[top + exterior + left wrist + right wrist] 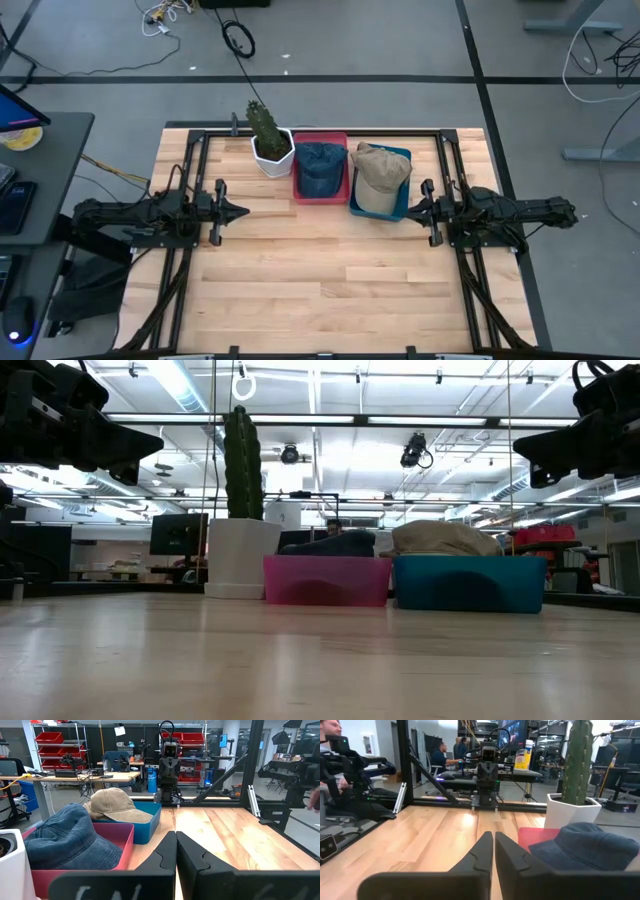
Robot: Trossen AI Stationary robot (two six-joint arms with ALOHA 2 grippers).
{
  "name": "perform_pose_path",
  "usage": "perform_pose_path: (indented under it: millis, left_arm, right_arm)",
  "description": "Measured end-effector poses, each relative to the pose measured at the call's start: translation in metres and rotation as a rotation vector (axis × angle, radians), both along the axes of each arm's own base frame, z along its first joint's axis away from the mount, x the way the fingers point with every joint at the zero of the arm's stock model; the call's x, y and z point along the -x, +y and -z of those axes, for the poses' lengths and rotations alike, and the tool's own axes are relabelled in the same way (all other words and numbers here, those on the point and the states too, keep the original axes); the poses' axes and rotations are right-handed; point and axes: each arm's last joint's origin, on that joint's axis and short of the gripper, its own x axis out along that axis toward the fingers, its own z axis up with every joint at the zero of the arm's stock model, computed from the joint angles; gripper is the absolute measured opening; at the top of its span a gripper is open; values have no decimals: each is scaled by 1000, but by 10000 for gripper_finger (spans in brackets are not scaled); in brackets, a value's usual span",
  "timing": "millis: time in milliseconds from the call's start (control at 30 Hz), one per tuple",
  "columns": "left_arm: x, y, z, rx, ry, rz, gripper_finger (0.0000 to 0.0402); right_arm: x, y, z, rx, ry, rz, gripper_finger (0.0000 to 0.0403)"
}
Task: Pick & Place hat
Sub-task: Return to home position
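At the left edge of the table (320, 290) we see the left gripper (242, 211) hanging above the wood. Its fingers are clenched together on nothing, with the tips pointing toward the middle. Along the far edge, left of centre, a cactus (264, 122) stands upright in a white pot (273, 152). Just beside the pot on its right sits the pink bin (325, 580), with the blue cap (320, 165) lying inside it. Next comes the blue bin (470, 582), close alongside the pink one and turned slightly askew. It holds the brown cap (380, 175), whose crown rises above the rim. At the right edge the right gripper (408, 211) hangs above the table, likewise clenched and empty. Its tips face the left gripper across the wood.
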Motion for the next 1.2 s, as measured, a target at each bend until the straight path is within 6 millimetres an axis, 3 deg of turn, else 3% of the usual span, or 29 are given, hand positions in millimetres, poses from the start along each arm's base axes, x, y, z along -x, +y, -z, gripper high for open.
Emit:
perform_pose_path:
  millis: [1200]
  left_arm:
    - [0,0,0,0,0,0,3]
  right_arm:
    - [0,0,0,-2,-1,-3,27]
